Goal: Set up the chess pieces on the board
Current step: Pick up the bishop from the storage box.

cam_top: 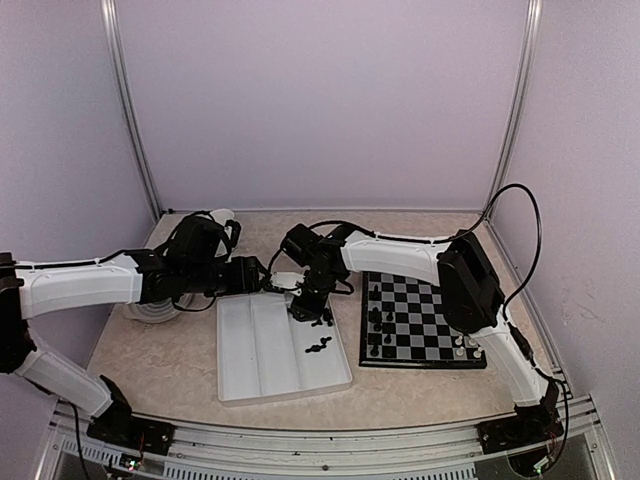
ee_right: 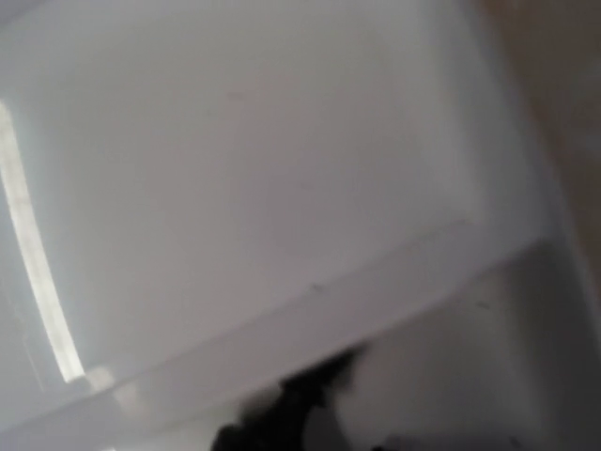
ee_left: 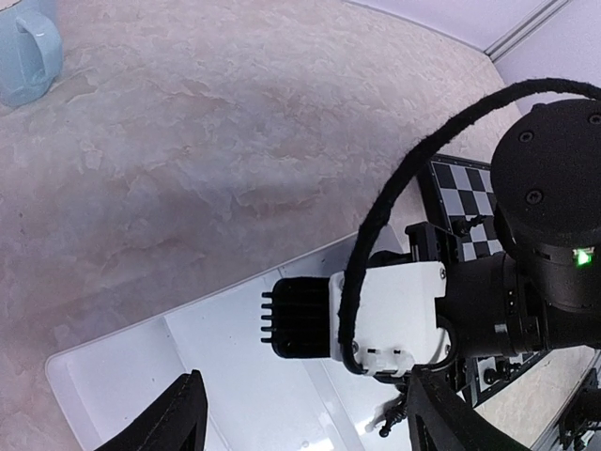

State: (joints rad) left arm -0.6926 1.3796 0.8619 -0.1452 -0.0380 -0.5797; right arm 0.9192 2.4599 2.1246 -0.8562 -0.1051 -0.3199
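top external: white tray (cam_top: 245, 350) holds chess pieces (cam_top: 318, 347) beside the board (cam_top: 420, 325).

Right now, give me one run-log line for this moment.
left pincer: open, hovering over tray | right pincer: down in tray's right compartment among chess pieces, grip unclear | board: partly set

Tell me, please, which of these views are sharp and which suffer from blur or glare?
Top external: sharp and evenly lit, board and white tray crisp. Left wrist: sharp, marbled table clearly textured. Right wrist: out of focus, close to the tray, with a glare streak at left and an unidentifiable dark smear below.
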